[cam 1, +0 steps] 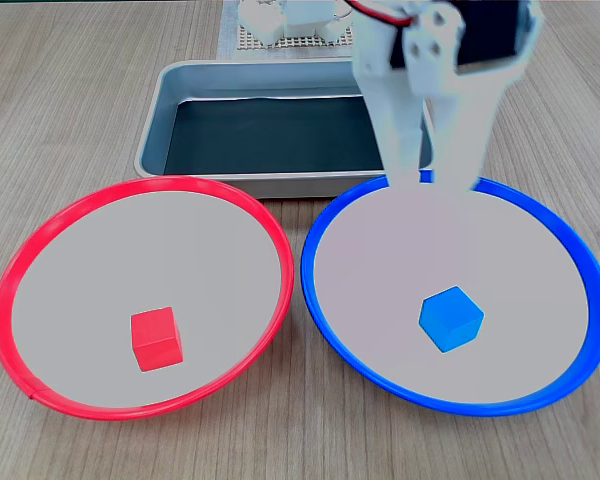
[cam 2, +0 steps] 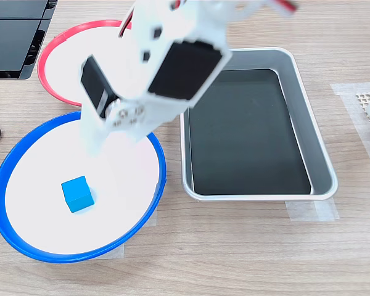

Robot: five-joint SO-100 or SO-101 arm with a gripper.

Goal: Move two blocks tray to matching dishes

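Note:
The red block (cam 1: 157, 338) lies in the red-rimmed dish (cam 1: 40, 245). Inside the blue-rimmed dish (cam 1: 540, 210) rests the blue block (cam 1: 451, 318), also seen as a blue block (cam 2: 77, 193) in the blue-rimmed dish (cam 2: 24, 240). The silver tray (cam 1: 170, 100) behind the dishes has a bare dark floor; in the other fixed view this tray (cam 2: 308, 105) holds nothing either. My white gripper (cam 1: 427, 182) hangs nearly closed over the far rim of the blue-rimmed dish, nothing between its fingers (cam 1: 405, 150). My arm (cam 2: 166, 68) covers much of the red-rimmed dish (cam 2: 55, 49), hiding the red block there.
A perforated mat with white parts (cam 1: 280, 25) lies behind the tray, and the mat's corner (cam 2: 365, 98) shows at the right edge. A black device (cam 2: 12, 37) sits beside the red-rimmed dish. Bare wooden table (cam 2: 246, 259) surrounds everything.

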